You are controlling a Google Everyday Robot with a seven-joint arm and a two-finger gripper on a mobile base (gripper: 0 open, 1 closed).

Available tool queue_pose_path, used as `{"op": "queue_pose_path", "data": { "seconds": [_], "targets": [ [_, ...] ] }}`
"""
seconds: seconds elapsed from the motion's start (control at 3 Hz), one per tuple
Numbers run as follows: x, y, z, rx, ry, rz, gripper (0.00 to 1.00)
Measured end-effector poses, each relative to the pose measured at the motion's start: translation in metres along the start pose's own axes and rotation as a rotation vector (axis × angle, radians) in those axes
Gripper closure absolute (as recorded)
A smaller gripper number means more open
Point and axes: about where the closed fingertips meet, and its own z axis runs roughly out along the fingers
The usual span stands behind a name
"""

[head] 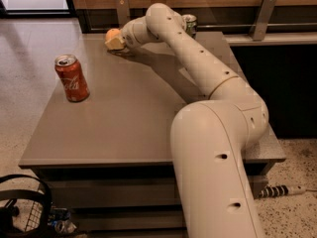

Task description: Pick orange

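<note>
The orange (111,32) is a small round fruit at the far edge of the grey table (124,118), left of middle. Only its upper left part shows; the rest is hidden behind my gripper. My gripper (116,41) is at the end of the cream arm, which reaches across the table from the front right. It is low over the tabletop and right against the orange, on its near right side.
A red cola can (72,78) stands upright on the table's left side, well apart from the gripper. A green can (189,24) stands at the back behind the arm. A black wire basket (22,207) sits on the floor at the front left.
</note>
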Motion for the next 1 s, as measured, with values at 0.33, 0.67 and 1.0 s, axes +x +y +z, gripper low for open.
{"op": "queue_pose_path", "data": {
  "seconds": [0.33, 0.67, 1.0],
  "targets": [
    [0.001, 0.002, 0.002, -0.004, 0.001, 0.0, 1.0],
    [0.001, 0.002, 0.003, -0.005, 0.002, 0.0, 1.0],
    [-0.002, 0.003, -0.016, 0.005, 0.014, -0.006, 1.0]
  ]
}}
